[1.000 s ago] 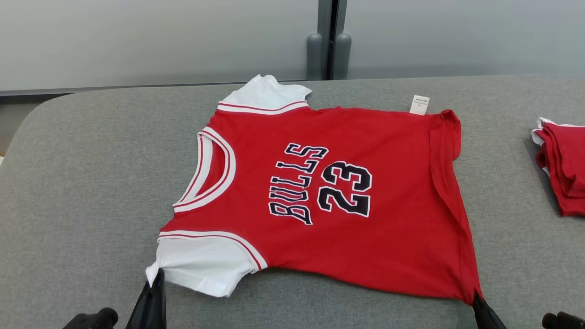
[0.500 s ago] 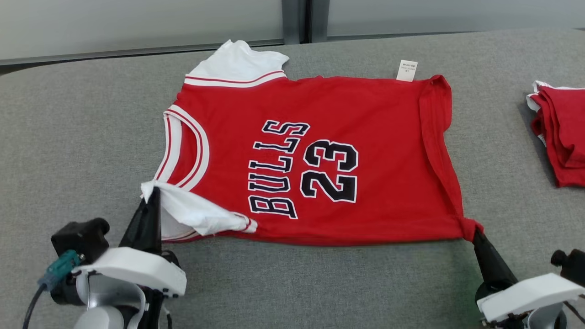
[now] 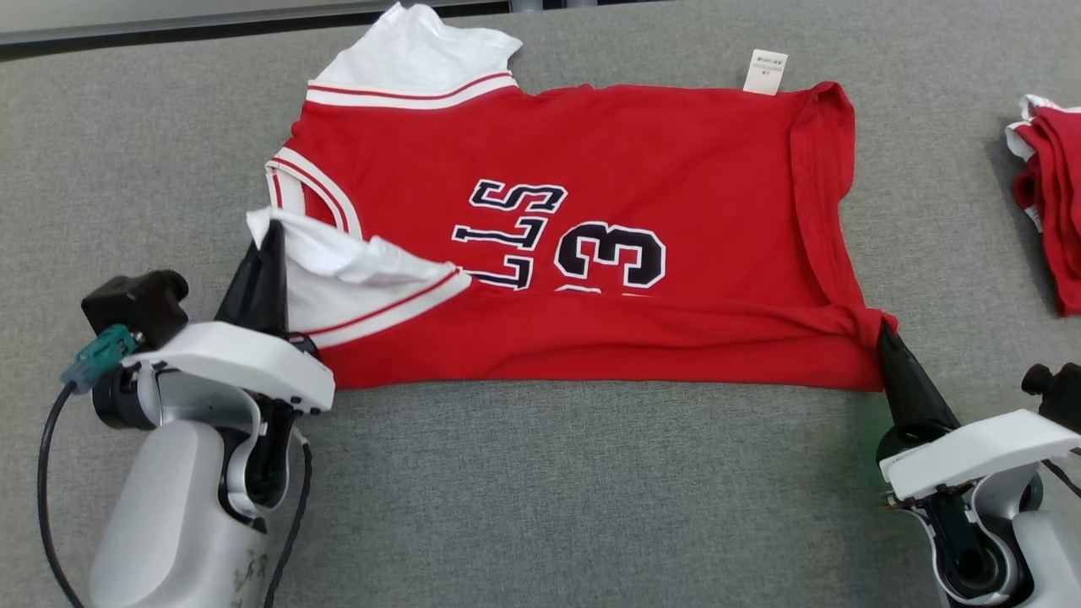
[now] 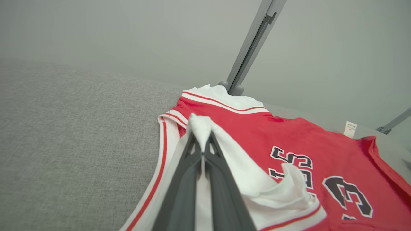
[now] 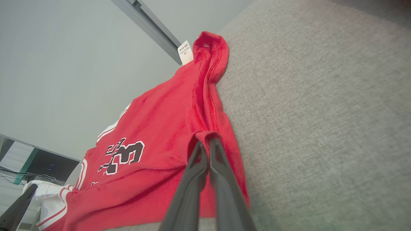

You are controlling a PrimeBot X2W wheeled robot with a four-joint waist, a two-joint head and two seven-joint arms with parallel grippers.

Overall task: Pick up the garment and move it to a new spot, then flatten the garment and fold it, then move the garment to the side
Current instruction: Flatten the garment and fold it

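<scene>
A red basketball jersey [image 3: 642,152] is pictured spread across a grey fabric-covered table [image 3: 540,490]. Its near edge is lifted and turned over onto the printed front, so that the lower part of the black lettering [image 3: 515,228] and of the number is covered.

The near white sleeve [image 3: 355,270] is pinched at its corner by the left gripper [image 3: 270,232], whose two dark fingers [image 4: 183,189] are pressed together on the cloth. In the left wrist view, white fabric is seen bunched at their tips.

At the robot's right, the near hem corner [image 3: 870,321] is clamped by the right gripper [image 3: 883,333], with both fingers closed on a small knot of red cloth.

The far white sleeve [image 3: 422,51] and the far hem are left lying on the table, and a white care label [image 3: 765,71] is seen sticking out past the far edge. A folded pile of red garments [image 3: 1051,211] is set well apart from the jersey, at the right edge of the head view. Behind the table, a pale wall crossed by a grey post [image 4: 253,41] is shown in the left wrist view.
</scene>
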